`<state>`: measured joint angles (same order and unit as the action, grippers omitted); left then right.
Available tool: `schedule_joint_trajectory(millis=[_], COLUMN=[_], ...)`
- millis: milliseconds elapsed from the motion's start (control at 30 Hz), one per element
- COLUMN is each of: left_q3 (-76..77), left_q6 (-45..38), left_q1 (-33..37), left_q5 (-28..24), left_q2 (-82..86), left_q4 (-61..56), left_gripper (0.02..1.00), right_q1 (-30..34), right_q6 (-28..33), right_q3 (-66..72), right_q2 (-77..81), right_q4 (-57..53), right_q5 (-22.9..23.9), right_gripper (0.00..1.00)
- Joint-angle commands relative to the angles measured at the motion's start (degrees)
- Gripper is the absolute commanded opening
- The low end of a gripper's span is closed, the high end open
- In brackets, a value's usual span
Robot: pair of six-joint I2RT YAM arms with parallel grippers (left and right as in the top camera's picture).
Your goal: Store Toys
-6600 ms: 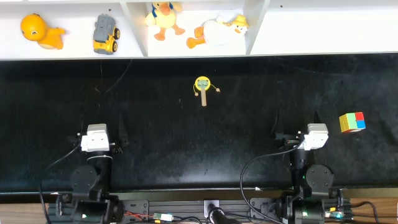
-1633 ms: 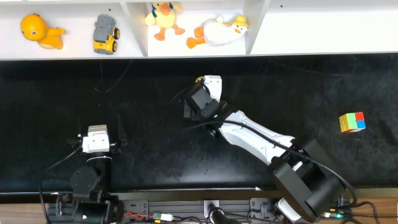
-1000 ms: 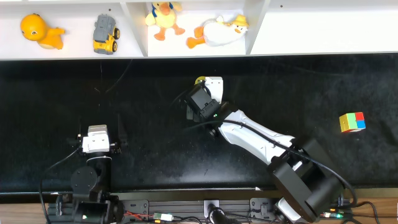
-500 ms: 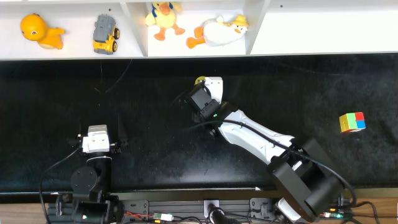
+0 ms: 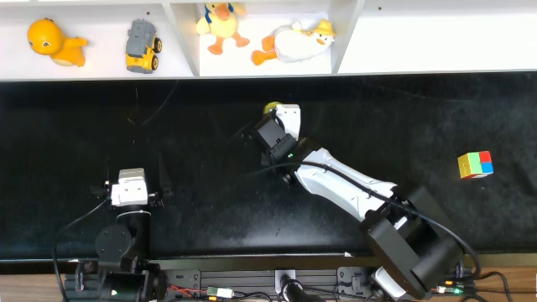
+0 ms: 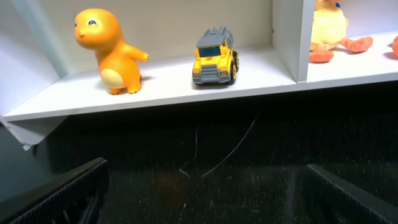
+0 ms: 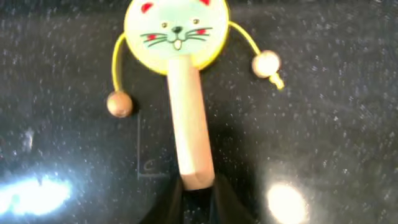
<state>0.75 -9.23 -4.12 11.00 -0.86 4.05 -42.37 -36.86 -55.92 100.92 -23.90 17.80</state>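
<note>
Pinching the tip of the rattle (image 7: pixel 186 93) handle, the right gripper (image 7: pixel 198 190) has its fingers nearly together, one against each side of the wooden stick. Rattle lies flat on the black table (image 5: pixel 419 109), cat-face disc pointing away from the gripper, two bead strings splayed out to either side. From above, the right arm stretches across to table centre and covers most of the rattle, with a yellow sliver of the disc poking out just in front of the white shelf (image 5: pixel 268 76). Spot is below the middle compartment, which holds a yellow duck (image 5: pixel 220 23) and a white duck (image 5: pixel 294 42). Left compartment has an orange figure (image 6: pixel 109 53) and a yellow truck (image 6: pixel 214 57), side by side, apart. Colour cube (image 5: pixel 475 164) sits at the table's right, well apart from the rattle. Left gripper (image 6: pixel 205 211) is parked by its base, facing the shelf, fingers spread wide, nothing between them.
</note>
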Motion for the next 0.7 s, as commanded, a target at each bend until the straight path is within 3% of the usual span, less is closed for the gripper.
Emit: schedule_joint_trajectory(millis=[33, 433, 700], left_q3=[-0.3, -0.3, -0.3], left_q6=[-0.8, -0.8, -0.8], left_q1=[-0.2, -0.2, -0.2], left_q5=[0.6, 0.6, 0.6], left_q2=[0.7, 0.7, 0.7], left_q4=[-0.2, -0.2, -0.2], left_gripper=[0.998, 0.998, 0.998], right_q1=[0.0, 0.0, 0.0], right_q6=[-0.4, -0.4, -1.1], right_q3=[-0.5, -0.5, -0.5], right_q2=[1.0, -0.3, -5.9], right_q4=[0.1, -0.8, -8.6], right_q5=[-0.5, -0.6, 1.3], right_gripper=[0.047, 0.045, 0.042])
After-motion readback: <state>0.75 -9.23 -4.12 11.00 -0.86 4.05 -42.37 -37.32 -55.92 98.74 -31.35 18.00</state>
